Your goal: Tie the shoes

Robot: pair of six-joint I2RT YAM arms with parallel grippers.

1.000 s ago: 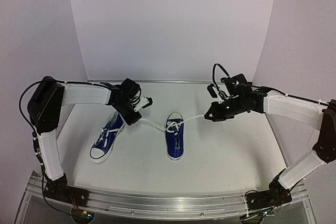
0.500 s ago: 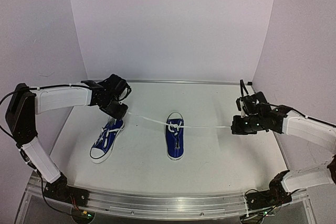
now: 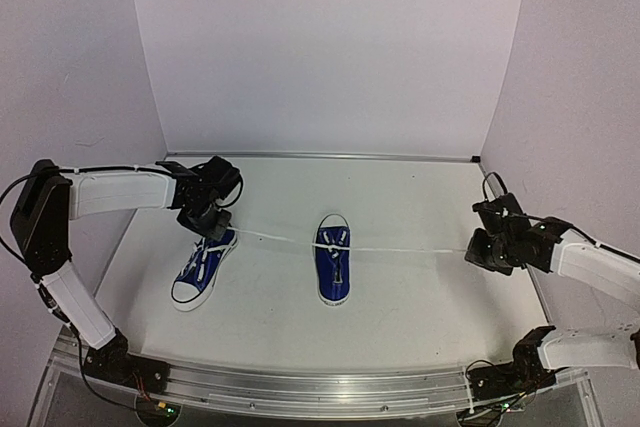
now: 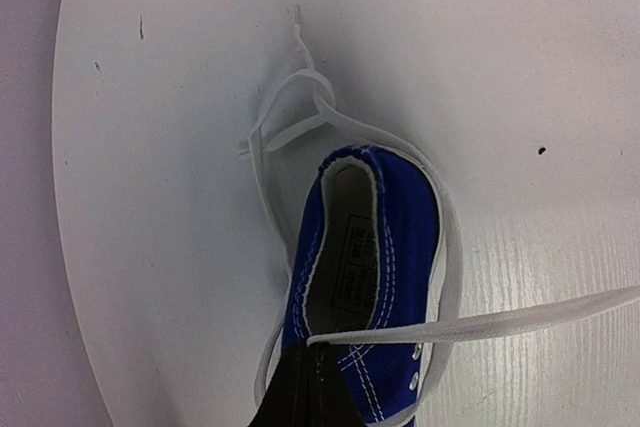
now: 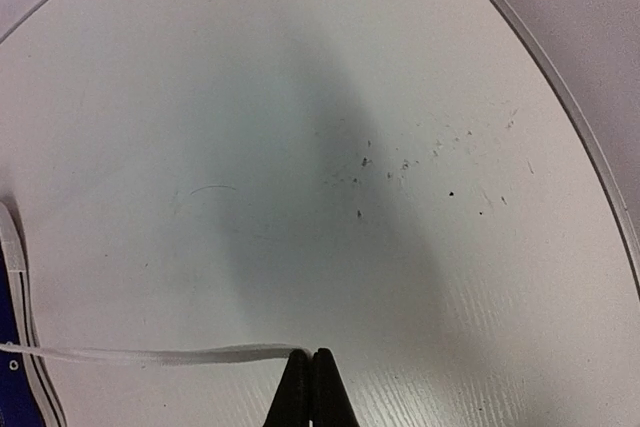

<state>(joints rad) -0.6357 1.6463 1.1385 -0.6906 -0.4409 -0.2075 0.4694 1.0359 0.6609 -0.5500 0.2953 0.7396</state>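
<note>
Two small blue sneakers stand on the white table. The left shoe [image 3: 203,269] lies under my left gripper [image 3: 210,231]; its laces [image 4: 300,122] trail loose behind the heel. The middle shoe [image 3: 333,259] has a knot over its tongue, and its white lace [image 3: 410,249] runs taut out to both sides. My left gripper [image 4: 310,359] is shut on one lace end [image 4: 480,325] above the left shoe's heel [image 4: 375,247]. My right gripper [image 3: 472,251] is shut on the other end [image 5: 150,353] far to the right; in its own view the right gripper [image 5: 310,357] is just above the table.
White walls enclose the table at the back and sides. The table's right rim [image 5: 590,147] runs close to the right gripper. An aluminium rail [image 3: 320,387] lines the near edge by the arm bases.
Both grippers have moved apart, the right one far to the right and nearer, the left one a little left and down. The lace has been drawn straight and taut through the middle shoe.
</note>
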